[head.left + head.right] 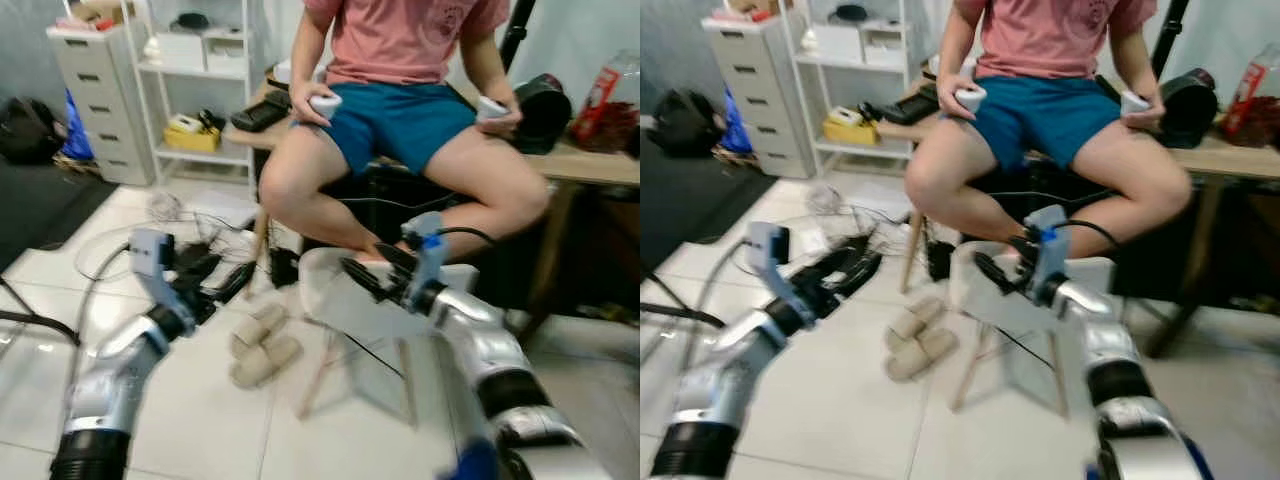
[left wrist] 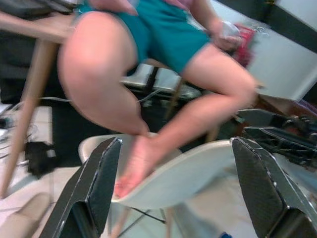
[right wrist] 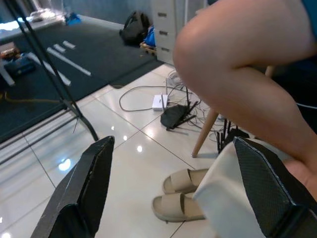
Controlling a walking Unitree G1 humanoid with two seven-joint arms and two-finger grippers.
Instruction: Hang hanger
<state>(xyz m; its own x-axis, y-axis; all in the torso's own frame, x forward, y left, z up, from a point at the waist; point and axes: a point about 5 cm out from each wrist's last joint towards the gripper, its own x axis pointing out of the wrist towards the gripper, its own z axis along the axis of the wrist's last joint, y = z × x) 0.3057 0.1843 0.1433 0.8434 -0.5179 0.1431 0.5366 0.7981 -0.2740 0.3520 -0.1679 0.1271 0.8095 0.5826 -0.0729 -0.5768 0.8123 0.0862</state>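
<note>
Still at the search step, by the look of it: no hanger to be made out anywhere. Left hand [image 1: 222, 285] raised low over the floor tiles, fingers [image 2: 96, 186] spread wide, empty. Right hand [image 1: 372, 277] held out at the white chair [image 1: 335, 300], fingers [image 3: 86, 188] likewise wide apart, gripping nothing (a seated person's foot rests on that chair seat). Beige slippers [image 1: 262, 345] on the floor between the arms. Next, probably: turn and scan for hanger and rail, keeping clear of the person's legs [image 1: 330, 190].
</note>
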